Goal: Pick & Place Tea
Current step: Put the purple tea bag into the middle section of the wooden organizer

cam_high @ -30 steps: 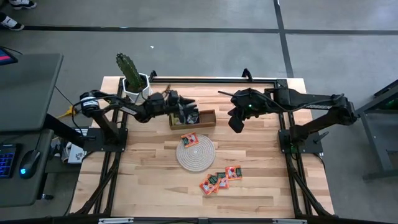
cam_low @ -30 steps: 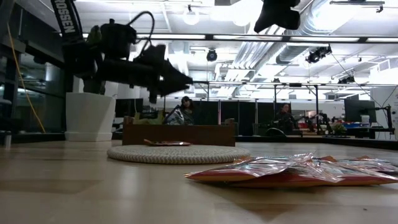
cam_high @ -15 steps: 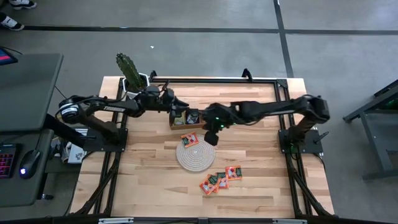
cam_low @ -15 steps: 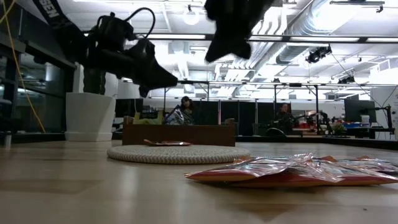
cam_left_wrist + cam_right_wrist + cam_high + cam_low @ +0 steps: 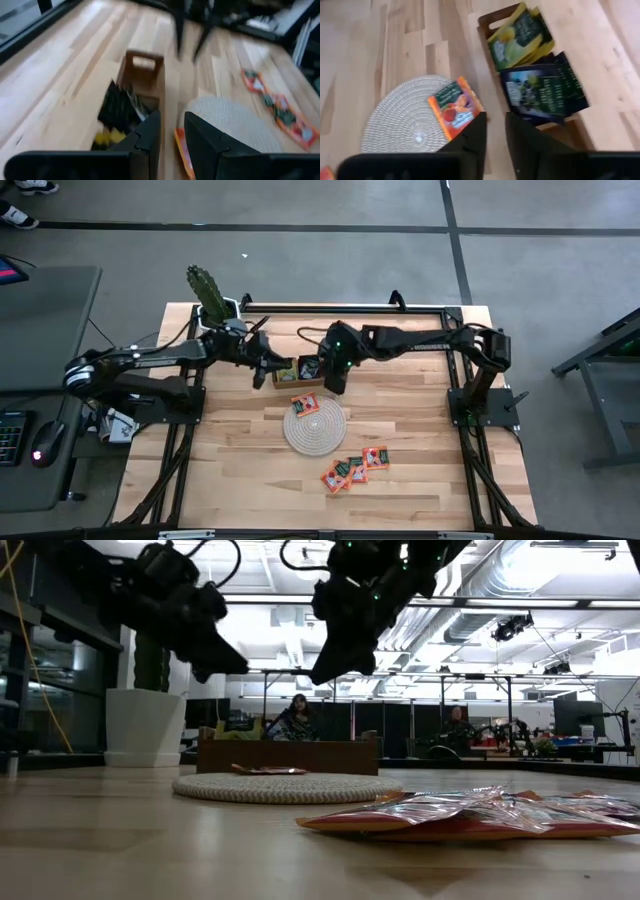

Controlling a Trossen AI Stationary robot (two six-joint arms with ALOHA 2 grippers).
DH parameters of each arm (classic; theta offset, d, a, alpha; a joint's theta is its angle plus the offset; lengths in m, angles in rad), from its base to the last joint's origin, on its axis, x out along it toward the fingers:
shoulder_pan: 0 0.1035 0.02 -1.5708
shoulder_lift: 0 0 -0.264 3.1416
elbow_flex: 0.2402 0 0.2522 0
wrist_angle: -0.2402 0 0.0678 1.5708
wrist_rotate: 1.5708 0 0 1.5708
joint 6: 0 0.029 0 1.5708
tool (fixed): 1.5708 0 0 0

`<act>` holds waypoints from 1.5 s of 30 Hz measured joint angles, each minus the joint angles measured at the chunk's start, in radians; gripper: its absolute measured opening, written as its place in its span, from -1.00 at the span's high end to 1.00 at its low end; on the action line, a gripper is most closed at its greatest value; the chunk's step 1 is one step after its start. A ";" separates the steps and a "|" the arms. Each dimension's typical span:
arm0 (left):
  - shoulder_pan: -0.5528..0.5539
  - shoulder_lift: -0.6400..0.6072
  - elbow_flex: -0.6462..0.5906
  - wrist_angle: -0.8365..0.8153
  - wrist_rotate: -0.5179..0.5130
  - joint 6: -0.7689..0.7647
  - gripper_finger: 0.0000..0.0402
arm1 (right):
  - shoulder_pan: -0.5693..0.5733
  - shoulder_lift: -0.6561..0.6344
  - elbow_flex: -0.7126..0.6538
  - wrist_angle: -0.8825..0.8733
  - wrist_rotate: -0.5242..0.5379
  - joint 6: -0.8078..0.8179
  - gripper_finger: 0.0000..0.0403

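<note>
No text, label, brand or number can be read. The tea sachets (image 5: 540, 92) in the wooden tray (image 5: 490, 22) carry printed designs, but their lettering is too blurred to make out.

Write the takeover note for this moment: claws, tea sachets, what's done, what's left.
Left claw: above the tray's left end, slightly open, holding nothing.
Right claw: above the tray's near edge, beside the mat, slightly open, holding nothing.
Tea: yellow-green sachets and dark blue sachets sit in the tray. One orange sachet lies on the mat's rim. Four or so orange sachets lie loose on the table near the front.
Done: yellow-green and dark sachets are in the tray.
Left: the orange sachets, likely starting with the one on the mat.
</note>
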 joint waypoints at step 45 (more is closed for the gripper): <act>-0.497 -0.304 -0.001 -0.367 -0.556 -0.205 0.59 | -0.164 0.200 0.000 0.110 -0.150 -0.163 0.16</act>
